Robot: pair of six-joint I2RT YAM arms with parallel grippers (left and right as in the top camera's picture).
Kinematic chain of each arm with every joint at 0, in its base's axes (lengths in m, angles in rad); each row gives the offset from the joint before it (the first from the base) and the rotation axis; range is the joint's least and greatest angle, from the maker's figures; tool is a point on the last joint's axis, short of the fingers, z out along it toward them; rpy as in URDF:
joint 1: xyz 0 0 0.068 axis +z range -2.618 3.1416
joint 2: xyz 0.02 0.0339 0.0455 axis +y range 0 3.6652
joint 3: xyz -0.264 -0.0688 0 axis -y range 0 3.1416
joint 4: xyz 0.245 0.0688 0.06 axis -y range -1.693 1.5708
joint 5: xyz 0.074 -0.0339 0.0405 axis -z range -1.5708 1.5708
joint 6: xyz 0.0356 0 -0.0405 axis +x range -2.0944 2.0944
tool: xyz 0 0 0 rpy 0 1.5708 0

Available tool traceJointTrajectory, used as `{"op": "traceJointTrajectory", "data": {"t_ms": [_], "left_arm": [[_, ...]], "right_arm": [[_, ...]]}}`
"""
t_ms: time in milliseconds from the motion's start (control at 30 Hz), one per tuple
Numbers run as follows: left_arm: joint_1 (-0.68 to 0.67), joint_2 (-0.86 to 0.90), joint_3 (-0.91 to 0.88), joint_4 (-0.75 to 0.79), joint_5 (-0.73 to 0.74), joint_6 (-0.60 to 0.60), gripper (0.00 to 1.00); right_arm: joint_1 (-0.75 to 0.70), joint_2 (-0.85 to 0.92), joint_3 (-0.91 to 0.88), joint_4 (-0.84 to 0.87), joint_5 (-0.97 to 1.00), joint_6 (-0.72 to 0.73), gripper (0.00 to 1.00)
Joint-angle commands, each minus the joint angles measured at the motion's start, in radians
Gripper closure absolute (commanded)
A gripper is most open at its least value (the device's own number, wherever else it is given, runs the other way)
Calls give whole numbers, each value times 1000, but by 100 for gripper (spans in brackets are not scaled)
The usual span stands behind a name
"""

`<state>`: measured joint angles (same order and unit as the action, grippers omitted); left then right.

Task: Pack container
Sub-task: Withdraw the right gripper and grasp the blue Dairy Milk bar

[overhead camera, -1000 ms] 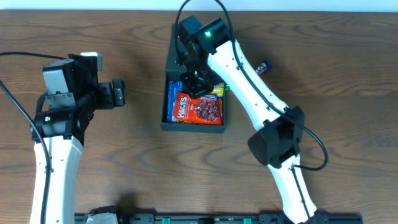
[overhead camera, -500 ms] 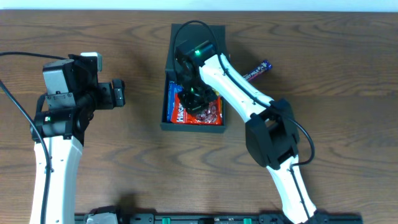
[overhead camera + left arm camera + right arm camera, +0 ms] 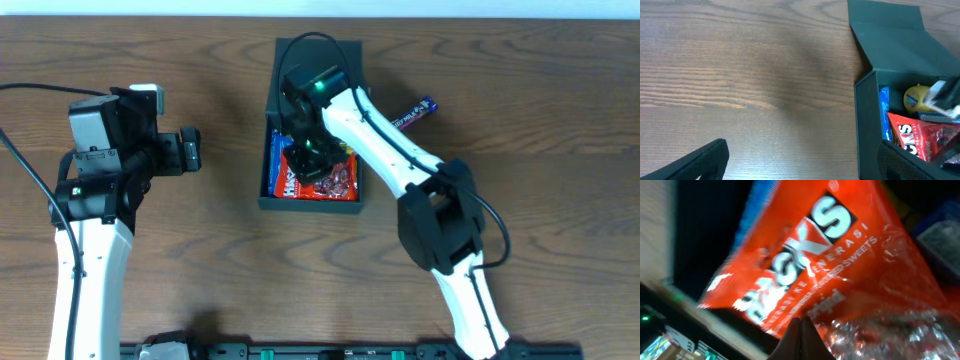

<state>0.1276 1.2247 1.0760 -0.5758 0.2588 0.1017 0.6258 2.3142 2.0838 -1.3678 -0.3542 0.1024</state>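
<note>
The right arm reaches across the table with its wrist bent downward, so the right gripper dips inside the open container. Its fingertips are pressed together and rest on the red snack packet directly beneath them, while a purple bar lies outside the box, off to the gripper's right in the overhead view. The left arm stands well apart, with the left gripper aimed down at the bare table left of the container, its fingers spread wide around nothing.
</note>
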Motion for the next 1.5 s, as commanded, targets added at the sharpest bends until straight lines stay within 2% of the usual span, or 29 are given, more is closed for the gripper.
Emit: {"op": "traceJointTrajectory", "data": {"t_ms": [0,133,200,267,500,600,700,733,833,1300,1467], "left_arm": [[3,-10,29,1,-3,-4,5],[3,-10,29,0,-3,-4,5],[3,-10,29,-1,-3,-4,5],[3,-10,29,-2,-3,-4,5],[3,-10,29,-3,-3,-5,5],[3,-10,29,-3,-3,-5,5],[3,-10,29,-3,-3,-5,5],[3,-10,29,-3,-3,-5,5],[3,-10,29,-3,-3,-5,5],[3,-10,29,-14,-3,-5,5],[3,-10,29,-14,-3,-5,5]], "right_arm": [[-27,-152,24,51,-17,18,98],[-96,-251,24,145,193,196,98],[-142,-268,24,157,326,323,99],[-201,-267,22,145,427,509,98],[-327,-219,-3,153,455,1152,93],[-339,-192,-3,167,460,1308,81],[-343,-152,-3,206,479,1353,80],[-343,-137,-3,219,492,1366,76],[-343,-87,-3,260,535,1394,52],[-353,60,-3,281,616,1394,47],[-364,72,-4,277,616,1393,51]]}}
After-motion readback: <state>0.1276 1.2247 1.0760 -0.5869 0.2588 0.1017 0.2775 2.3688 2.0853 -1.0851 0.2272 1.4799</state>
